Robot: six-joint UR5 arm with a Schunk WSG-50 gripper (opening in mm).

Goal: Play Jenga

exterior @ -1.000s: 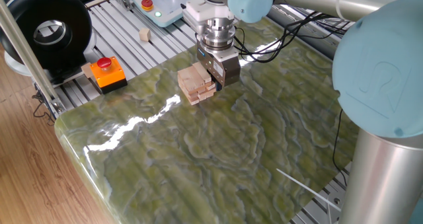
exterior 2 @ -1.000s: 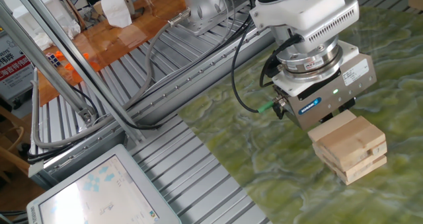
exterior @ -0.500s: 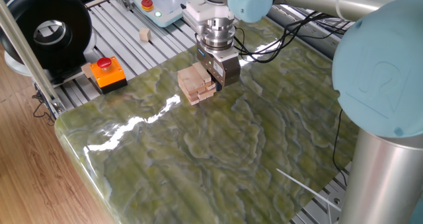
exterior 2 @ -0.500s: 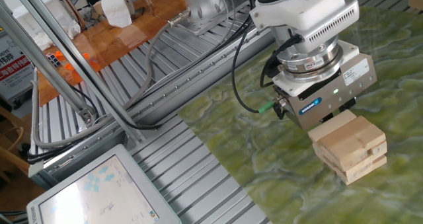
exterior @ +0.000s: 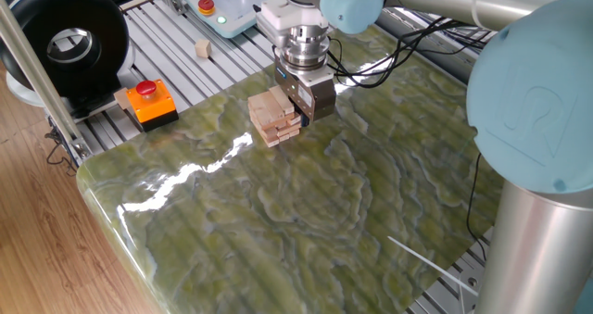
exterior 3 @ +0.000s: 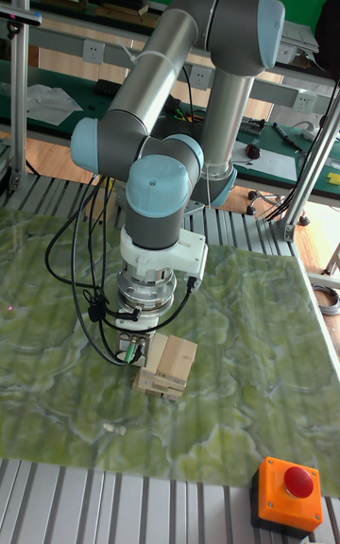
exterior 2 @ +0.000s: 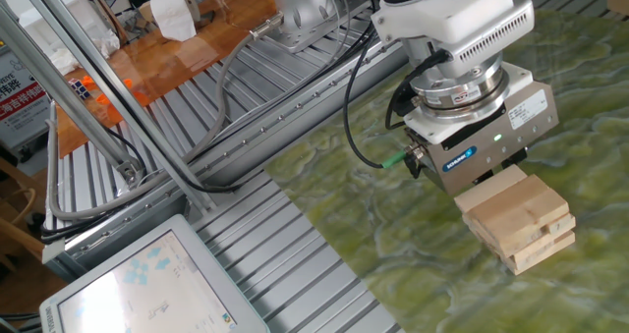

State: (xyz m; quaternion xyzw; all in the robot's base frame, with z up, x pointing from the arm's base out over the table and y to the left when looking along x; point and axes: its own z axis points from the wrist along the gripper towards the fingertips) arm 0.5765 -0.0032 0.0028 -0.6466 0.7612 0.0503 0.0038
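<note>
resting on the green marbled table [exterior: 306,212], the jenga stack [exterior: 275,117] is a low pile of pale bars laid crosswise, so each layer braces the next. the gripper [exterior 2: 488,174] hangs right against the stack's side, its body low over the top bars, probably lined up to push or pinch one bar; whether its fingers are apart or closed on a bar i cannot tell. well apart from the stack, past the table's edge, sit an orange emergency button [exterior: 148,103] and a lone small wooden cube [exterior: 202,48].
</note>
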